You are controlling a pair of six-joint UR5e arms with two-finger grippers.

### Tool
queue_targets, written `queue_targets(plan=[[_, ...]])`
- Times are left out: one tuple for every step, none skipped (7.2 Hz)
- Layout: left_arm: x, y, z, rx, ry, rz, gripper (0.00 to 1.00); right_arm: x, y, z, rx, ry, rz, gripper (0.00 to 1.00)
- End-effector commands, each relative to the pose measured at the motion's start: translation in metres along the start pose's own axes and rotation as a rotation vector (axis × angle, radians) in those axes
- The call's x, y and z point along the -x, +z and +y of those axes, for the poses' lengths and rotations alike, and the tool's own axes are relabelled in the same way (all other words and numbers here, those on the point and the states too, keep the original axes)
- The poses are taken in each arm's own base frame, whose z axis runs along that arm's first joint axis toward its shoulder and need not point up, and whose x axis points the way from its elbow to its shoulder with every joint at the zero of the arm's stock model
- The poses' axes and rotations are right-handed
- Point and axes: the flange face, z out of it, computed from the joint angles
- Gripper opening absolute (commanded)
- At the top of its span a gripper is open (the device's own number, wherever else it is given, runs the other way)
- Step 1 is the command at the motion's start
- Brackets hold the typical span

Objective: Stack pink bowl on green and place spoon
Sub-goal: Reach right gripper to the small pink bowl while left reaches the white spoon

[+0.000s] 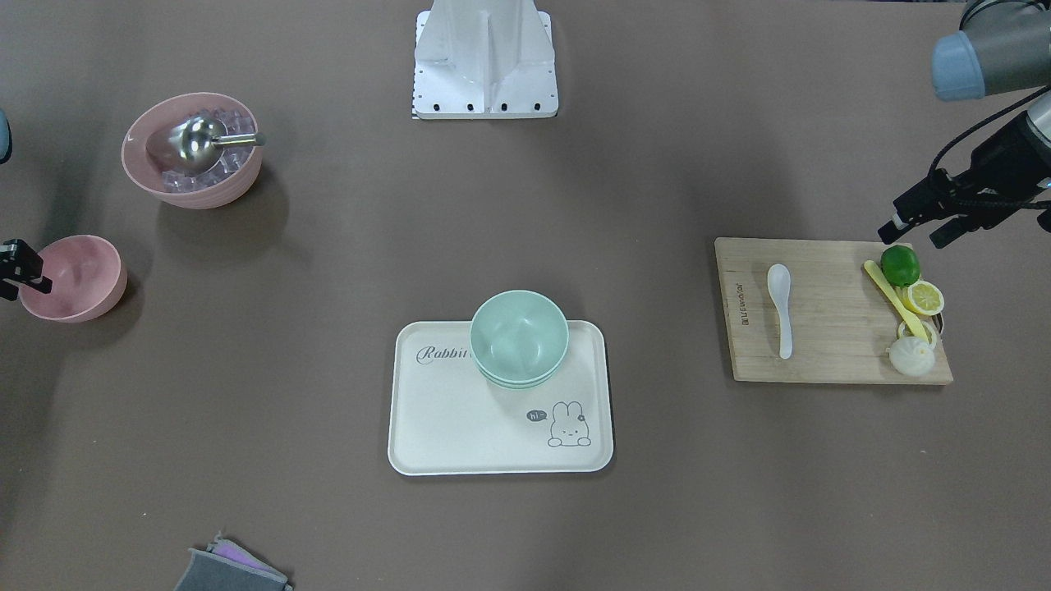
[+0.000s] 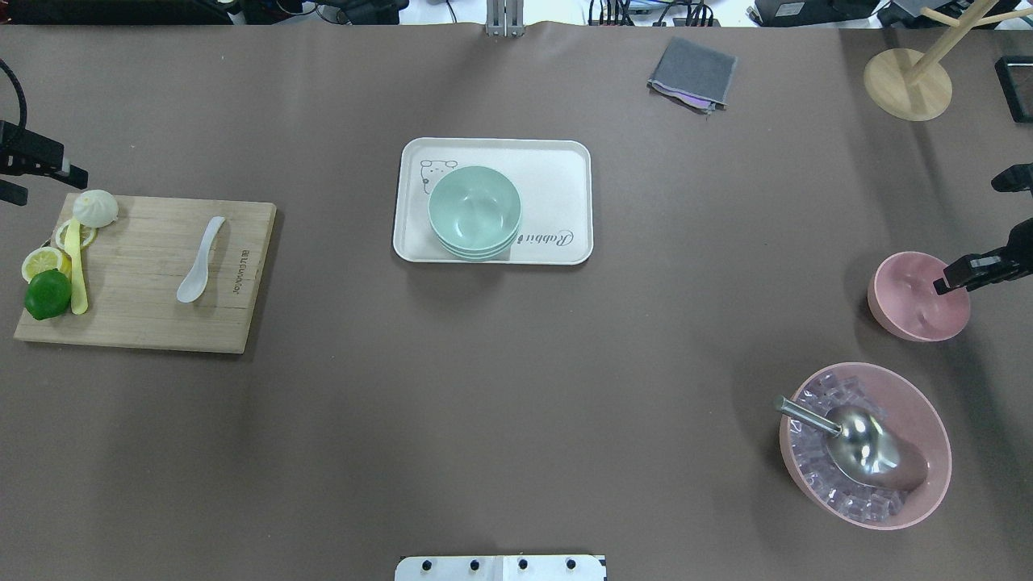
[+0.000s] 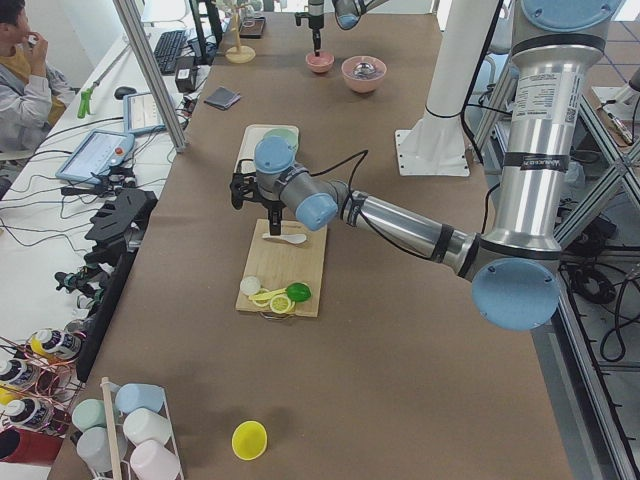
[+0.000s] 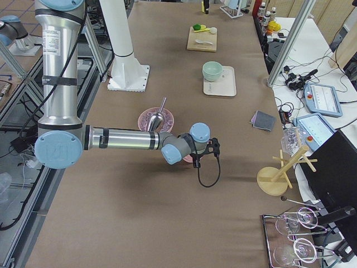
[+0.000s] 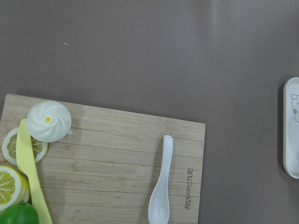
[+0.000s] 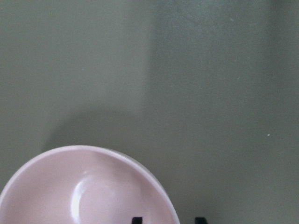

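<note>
The small pink bowl (image 1: 72, 277) (image 2: 916, 294) stands empty on the table, on my right side. My right gripper (image 2: 956, 278) (image 6: 167, 219) is open at its rim, with one fingertip inside the bowl and one outside. The green bowls (image 1: 519, 336) (image 2: 474, 211) are stacked on the white rabbit tray (image 1: 460, 427). The white spoon (image 1: 781, 308) (image 2: 202, 260) (image 5: 160, 186) lies on the wooden cutting board (image 2: 145, 315). My left gripper (image 1: 918, 234) (image 2: 44, 184) hovers open and empty beyond the board's far corner, near the bun.
A large pink bowl (image 2: 928, 420) of ice cubes with a metal scoop (image 2: 855, 440) stands close to the small pink bowl. A lime (image 1: 900, 264), lemon slices, a bun (image 1: 912, 356) and a yellow knife lie on the board. A grey cloth (image 2: 692, 73) and wooden stand (image 2: 908, 81) are at the far side.
</note>
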Motion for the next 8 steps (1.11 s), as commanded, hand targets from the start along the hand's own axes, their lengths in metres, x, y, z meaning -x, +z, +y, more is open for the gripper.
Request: queue_targets(plan=[[-0.012,0.031,-0.002,-0.005,-0.001,-0.049,0.97,0.002,0.001,0.0,0.007,0.004,-0.003,0.0],[-0.034,0.058,0.001,-0.01,-0.004,-0.08,0.96,0.022,-0.009,-0.006,0.007,0.02,-0.052,0.0],[-0.043,0.089,0.015,0.011,0.021,-0.113,0.93,0.055,-0.024,-0.036,-0.023,0.067,-0.092,0.0],[-0.045,0.118,0.026,0.022,0.037,-0.157,0.89,0.095,-0.039,-0.074,-0.056,0.118,-0.118,0.0],[-0.043,0.141,0.022,0.038,0.04,-0.179,0.85,0.157,-0.07,-0.127,-0.071,0.178,-0.133,0.0],[-0.055,0.152,0.013,0.03,0.051,-0.186,0.82,0.229,-0.106,-0.165,-0.078,0.245,-0.141,0.0],[-0.064,0.164,0.01,0.035,0.057,-0.193,0.76,0.304,-0.133,-0.175,-0.078,0.315,-0.161,0.0],[-0.062,0.175,0.005,0.041,0.054,-0.207,0.66,0.361,-0.133,-0.163,-0.082,0.346,-0.178,0.0]])
